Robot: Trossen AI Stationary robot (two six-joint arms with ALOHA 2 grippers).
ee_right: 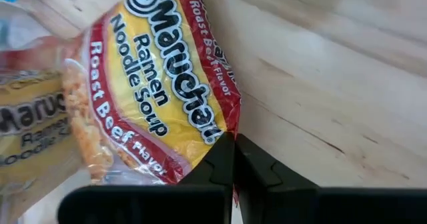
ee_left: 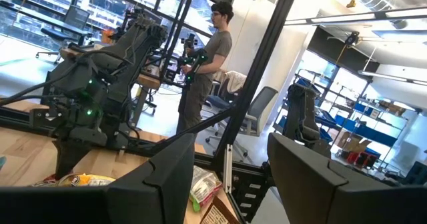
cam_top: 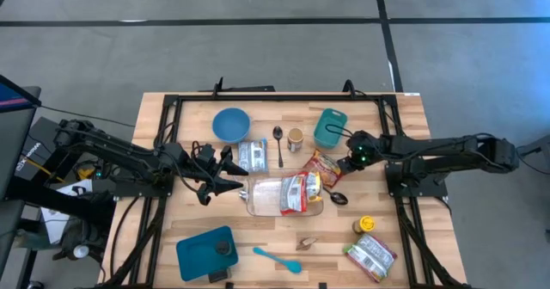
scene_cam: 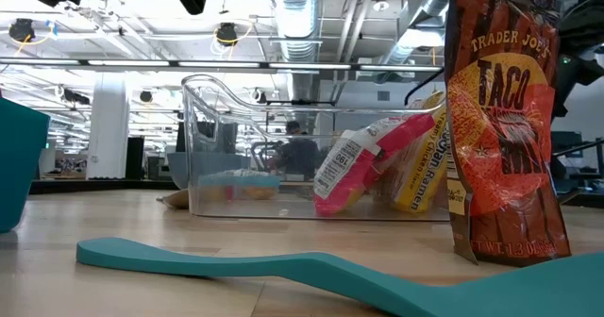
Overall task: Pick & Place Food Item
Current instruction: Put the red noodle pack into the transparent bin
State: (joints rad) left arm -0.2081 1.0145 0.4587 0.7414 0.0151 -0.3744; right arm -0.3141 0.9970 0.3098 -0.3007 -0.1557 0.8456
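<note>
A Maruchan roast beef ramen packet (ee_right: pixel 153 84), yellow with a red border, is at the right end of the clear plastic bin (cam_top: pixel 262 205); it also shows in the high view (cam_top: pixel 323 169). My right gripper (ee_right: pixel 233 159) (cam_top: pixel 345 162) is shut on it, just right of the bin. The bin (scene_cam: pixel 226 157) holds other packets (cam_top: pixel 294 193), leaning inside it (scene_cam: pixel 363 161). My left gripper (cam_top: pixel 230 177) is open and empty, level, just left of the bin; its fingers (ee_left: pixel 167 177) show wide apart. My right gripper pinches the ramen packet's sealed red edge at a corner (ee_right: pixel 228 129) between its two fingers. The fingers come from the table's right side. The rest of the packet reaches away from the fingers toward the bin; whether it rests on the bin's rim I cannot tell.
A blue bowl (cam_top: pixel 230 124), teal container (cam_top: pixel 330 127), spoons (cam_top: pixel 278 143), a small jar (cam_top: pixel 295 139) and a packet (cam_top: pixel 251 156) lie at the back. A teal spatula (cam_top: pixel 278 259), teal lidded box (cam_top: pixel 206 251), yellow cap (cam_top: pixel 367 225) and Trader Joe's taco bag (scene_cam: pixel 500 119) are near the front.
</note>
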